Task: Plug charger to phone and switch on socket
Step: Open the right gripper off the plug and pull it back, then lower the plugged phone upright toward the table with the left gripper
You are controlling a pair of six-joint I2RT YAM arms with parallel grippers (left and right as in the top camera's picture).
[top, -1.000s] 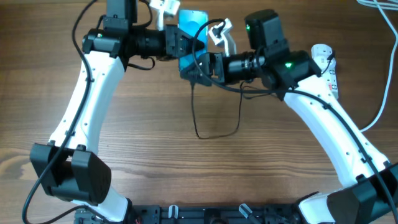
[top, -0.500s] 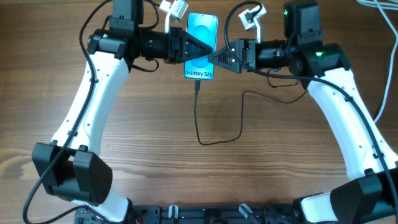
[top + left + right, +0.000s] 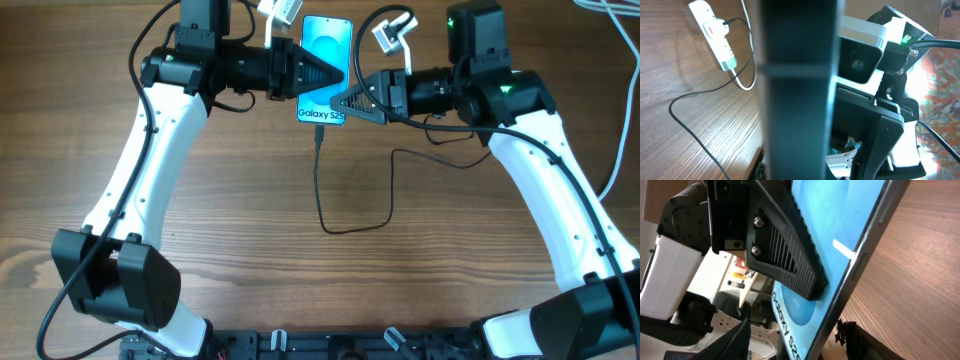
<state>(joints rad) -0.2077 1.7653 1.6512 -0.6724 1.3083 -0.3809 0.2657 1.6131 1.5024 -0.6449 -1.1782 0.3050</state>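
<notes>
Over wood-grain table (image 3: 250,260), L pincer (image 3: 322,74) pinching flat cyan phone (image 3: 326,40), R pincer (image 3: 346,101) spread alongside

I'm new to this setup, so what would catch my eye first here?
The bright cyan phone at top centre, pinched in the left jaws. A thin black cable drops from its bottom edge and loops across the wooden table.

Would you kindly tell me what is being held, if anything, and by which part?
The left gripper holds the phone across its middle, one finger flat on the screen; the right gripper is open.
</notes>
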